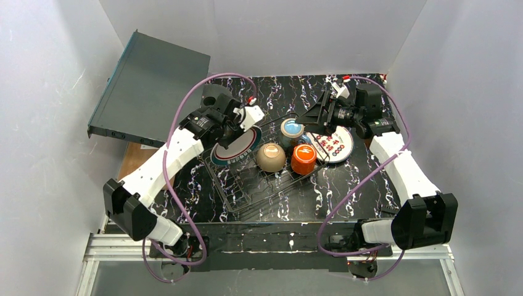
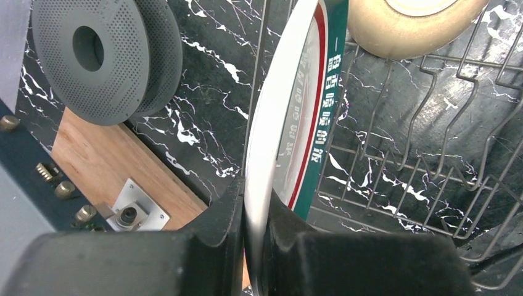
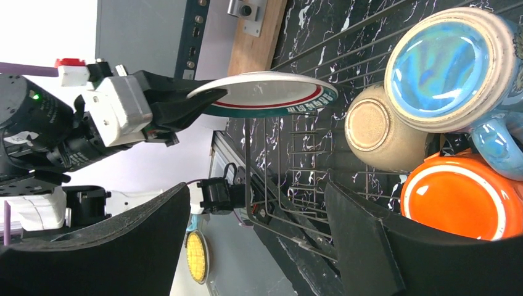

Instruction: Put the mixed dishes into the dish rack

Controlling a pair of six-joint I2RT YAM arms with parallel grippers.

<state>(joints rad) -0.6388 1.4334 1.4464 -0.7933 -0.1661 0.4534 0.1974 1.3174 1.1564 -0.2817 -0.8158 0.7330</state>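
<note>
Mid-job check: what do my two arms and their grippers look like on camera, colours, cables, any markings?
The left arm and right arm have white links and bulky black joint housings, each trailed by a looping purple cable. The left gripper and right gripper are black with wedge-shaped fingers; a red-capped white block sits at the left wrist.

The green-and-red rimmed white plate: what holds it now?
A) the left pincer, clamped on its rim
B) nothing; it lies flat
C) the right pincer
A: the left pincer is shut on the rim of the green-and-red rimmed white plate; the right pincer stands open.
</note>
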